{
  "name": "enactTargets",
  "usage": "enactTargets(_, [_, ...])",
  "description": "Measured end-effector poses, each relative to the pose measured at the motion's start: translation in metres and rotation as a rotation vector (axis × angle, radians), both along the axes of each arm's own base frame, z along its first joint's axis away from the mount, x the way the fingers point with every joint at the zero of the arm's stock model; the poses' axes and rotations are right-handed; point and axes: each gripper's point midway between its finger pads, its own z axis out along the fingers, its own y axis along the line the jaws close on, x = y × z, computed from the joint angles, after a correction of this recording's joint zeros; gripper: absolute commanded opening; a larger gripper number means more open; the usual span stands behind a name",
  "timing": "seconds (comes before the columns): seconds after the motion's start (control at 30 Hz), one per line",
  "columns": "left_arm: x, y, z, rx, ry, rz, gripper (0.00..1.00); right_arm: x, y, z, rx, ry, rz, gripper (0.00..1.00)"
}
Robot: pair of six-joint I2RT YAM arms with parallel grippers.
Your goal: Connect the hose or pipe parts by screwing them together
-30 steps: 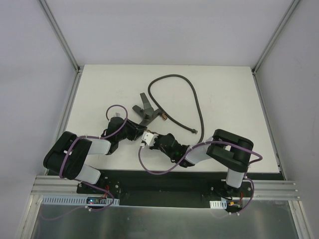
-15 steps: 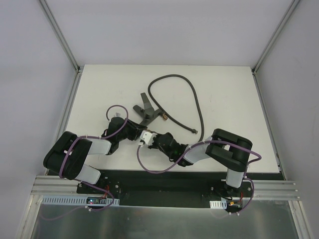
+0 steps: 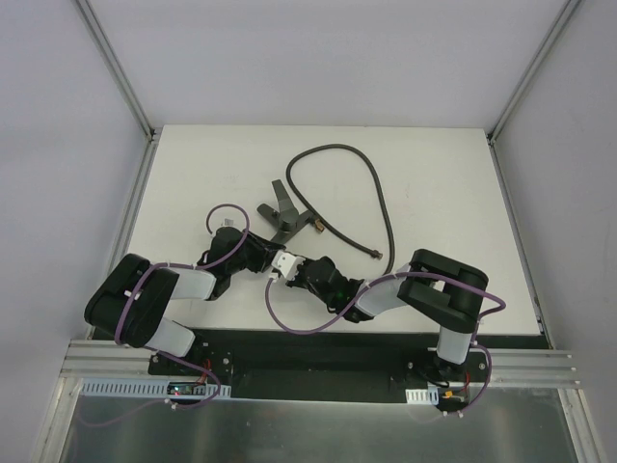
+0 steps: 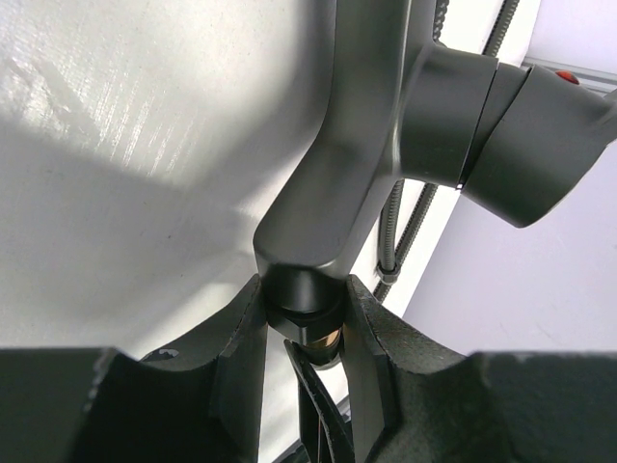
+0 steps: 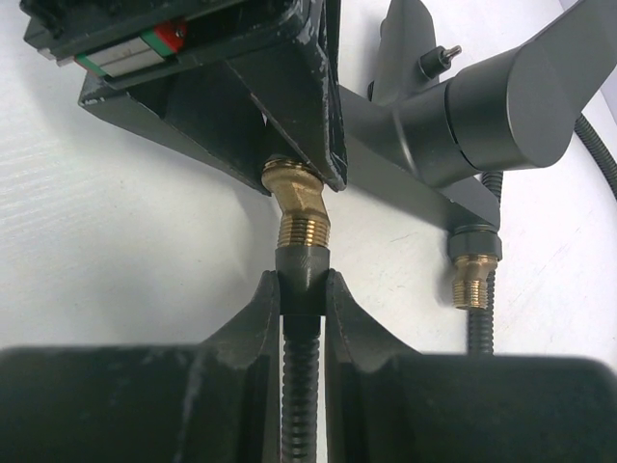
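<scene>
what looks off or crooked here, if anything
In the right wrist view the brass joint between the hose and the forked fitting kinks leftward instead of running straight, so the threads may be going on crooked.

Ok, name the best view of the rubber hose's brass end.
Right wrist: brass end close up, tilted toward the grey forked fitting. Left wrist shows a sliver; overhead, left hand and right hand hide it.

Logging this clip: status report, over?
Left claw shut on fitting. Right claw shut on hose. Brass end at fitting tip, tilted. Nothing in the way.
</scene>
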Motion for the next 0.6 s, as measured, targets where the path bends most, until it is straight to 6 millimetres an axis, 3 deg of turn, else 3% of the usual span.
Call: enactTargets(0.6, [-0.0010, -0.0017, -0.0044, 0.013, 0.002, 0.005, 0.00, 0.0010, -0.0002, -0.0047, 0.028, 0.032, -0.031, 0.01])
